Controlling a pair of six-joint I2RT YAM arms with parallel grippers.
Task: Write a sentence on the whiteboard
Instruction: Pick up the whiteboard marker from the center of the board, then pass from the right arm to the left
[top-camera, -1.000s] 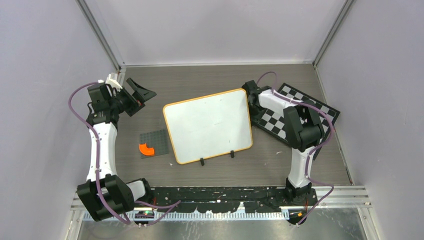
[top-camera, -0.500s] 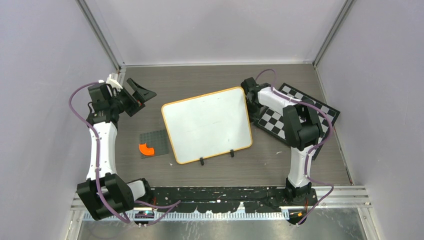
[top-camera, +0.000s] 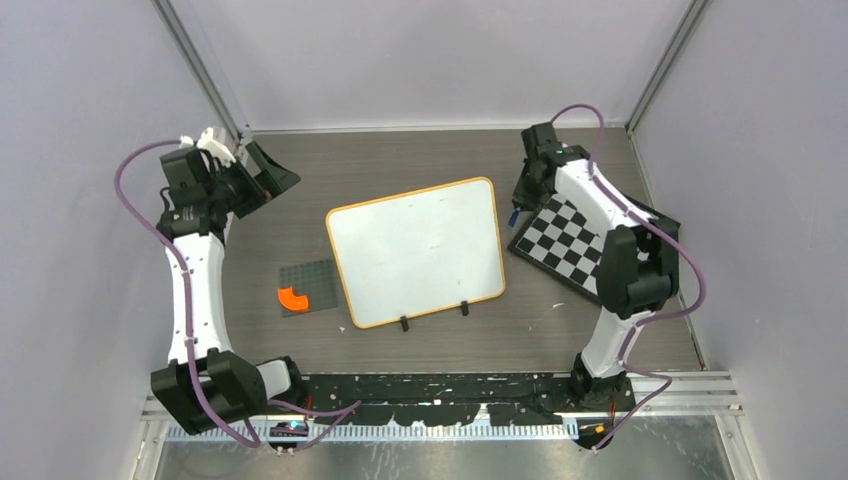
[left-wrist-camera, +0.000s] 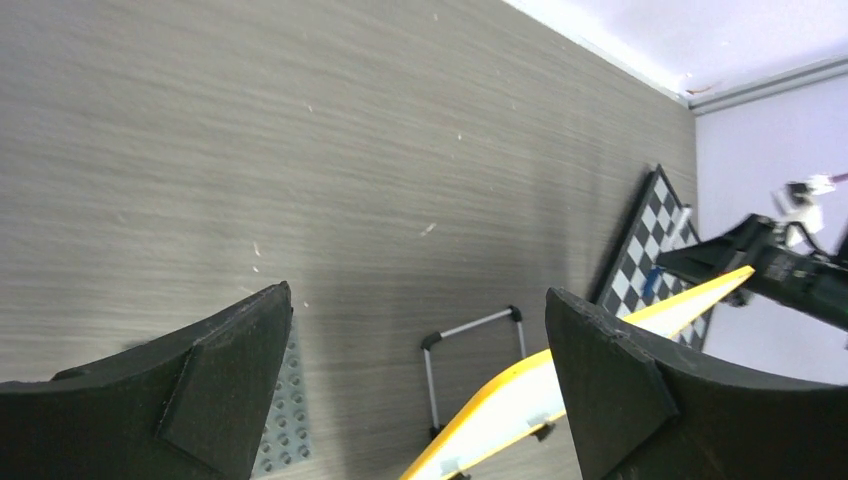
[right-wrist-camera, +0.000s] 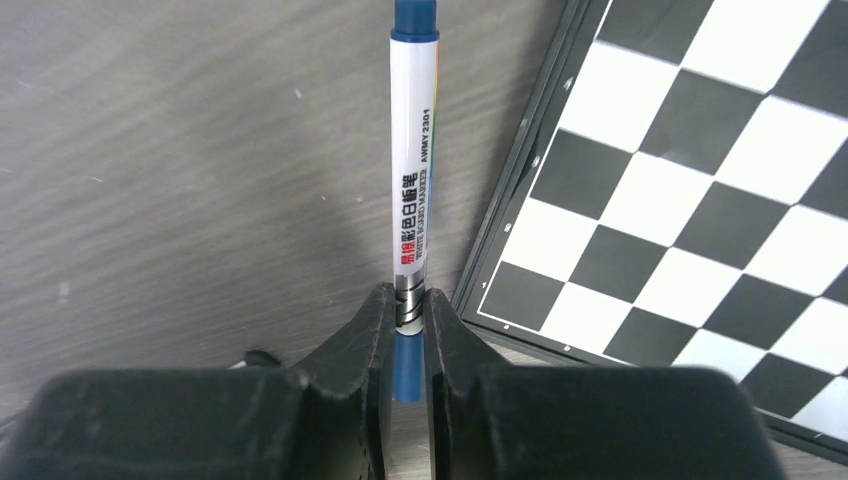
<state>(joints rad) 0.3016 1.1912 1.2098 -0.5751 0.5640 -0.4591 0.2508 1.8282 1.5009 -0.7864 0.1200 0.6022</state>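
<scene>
The step in hand is judged to be the pick-up of the pen. The right gripper (right-wrist-camera: 408, 300) is seen pressed together on the barrel of a blue-and-white whiteboard marker (right-wrist-camera: 414, 150), which is pinched near 1 blue end, just beside the left edge of the checkered board (right-wrist-camera: 690, 190). The left gripper (left-wrist-camera: 415, 350) is held spread wide at the far left of the table (top-camera: 420, 160), with nothing between its 2 fingers. The whiteboard (top-camera: 415, 250) is found in the middle of the table, its face blank and its 2 black clip feet (top-camera: 404, 323) on the near edge. No writing is seen, so the task is judged barely begun

Next, the marker must be carried over to the board and the cap taken off if 1 is fitted; the open left gripper would likely be needed for that

The marker is lifted off the table. Its far end is cut off by the top of the right wrist view, and which end carries the cap cannot be made out. In the top view only a small blue speck of it is shown under the arm
</scene>
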